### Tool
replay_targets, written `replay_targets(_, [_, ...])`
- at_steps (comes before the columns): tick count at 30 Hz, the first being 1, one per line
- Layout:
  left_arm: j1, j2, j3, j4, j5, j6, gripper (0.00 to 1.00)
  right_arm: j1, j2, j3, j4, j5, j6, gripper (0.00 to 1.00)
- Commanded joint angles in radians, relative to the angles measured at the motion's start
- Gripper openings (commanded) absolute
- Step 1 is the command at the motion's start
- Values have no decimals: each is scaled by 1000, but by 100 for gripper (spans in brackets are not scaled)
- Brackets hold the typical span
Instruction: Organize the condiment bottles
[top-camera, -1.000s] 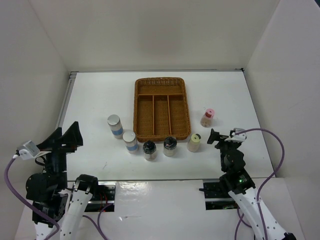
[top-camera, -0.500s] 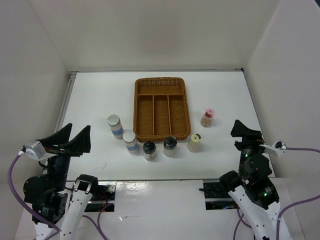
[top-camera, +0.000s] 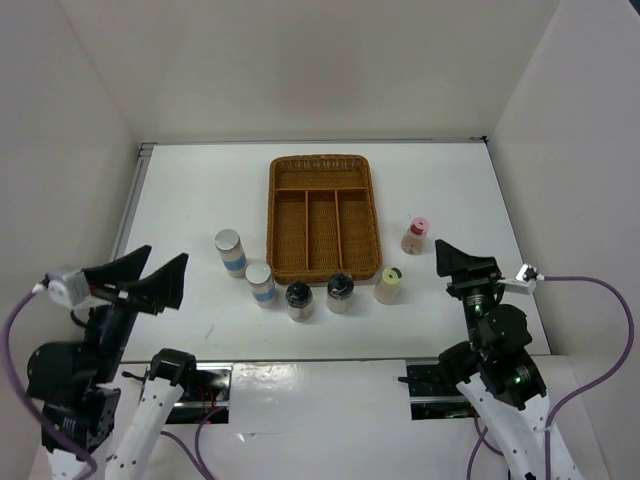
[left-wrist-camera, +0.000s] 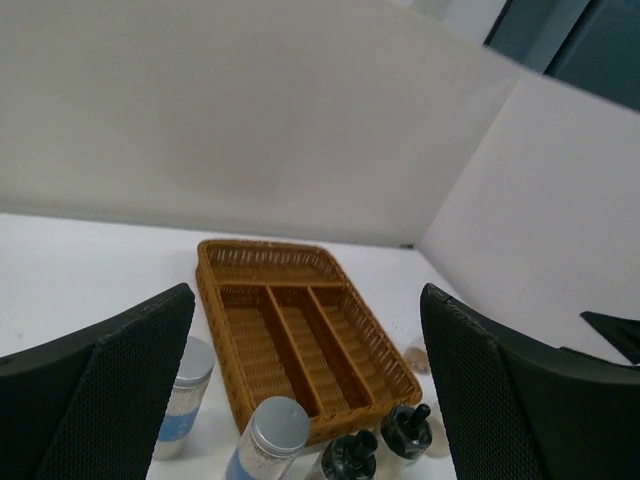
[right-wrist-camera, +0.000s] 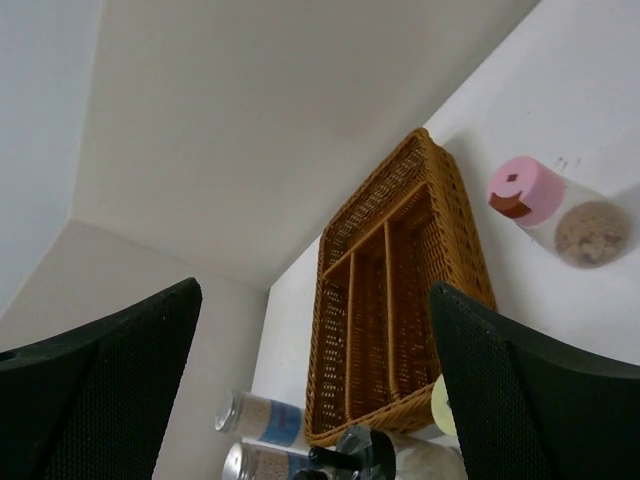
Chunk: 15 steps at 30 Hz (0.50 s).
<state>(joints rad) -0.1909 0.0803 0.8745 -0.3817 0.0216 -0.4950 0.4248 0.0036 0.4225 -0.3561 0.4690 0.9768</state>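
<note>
Six condiment bottles stand on the table around the wicker tray's near end. Two white ones with silver tops stand left of it. Two clear black-capped ones stand in front, the cream yellow-capped one beside them. The pink-capped one is to the right. My left gripper hangs open above the near-left table, facing the white bottles. My right gripper is open too, held near the pink-capped bottle. Neither holds anything.
The brown wicker divided tray lies mid-table with all its compartments bare. White walls close off the left, back and right sides. The arms' bases sit at the near edge.
My right gripper swung from beside the cream bottle out to the right, then back left toward the pink-capped bottle. The left gripper rose and turned slightly right. Both stayed open.
</note>
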Motion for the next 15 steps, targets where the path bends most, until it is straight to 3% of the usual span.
replay_targets(1, [-2, 211, 67, -61, 40, 51, 99, -6, -5, 42, 112, -87, -93, 98])
replay_targets(4, [-2, 445, 197, -209, -20, 130, 99, -6, 140, 165, 50, -60, -159, 98])
replay_targets(5, [-2, 542, 224, -276, -97, 139, 99, -6, 188, 232, 33, -47, -171, 98])
replay_targets(7, [-2, 623, 294, -331, -159, 150, 99, -6, 344, 300, 11, -71, -210, 98])
replay_targets(15, [-2, 949, 343, -425, -144, 170, 99, -6, 758, 590, -101, -145, -434, 98])
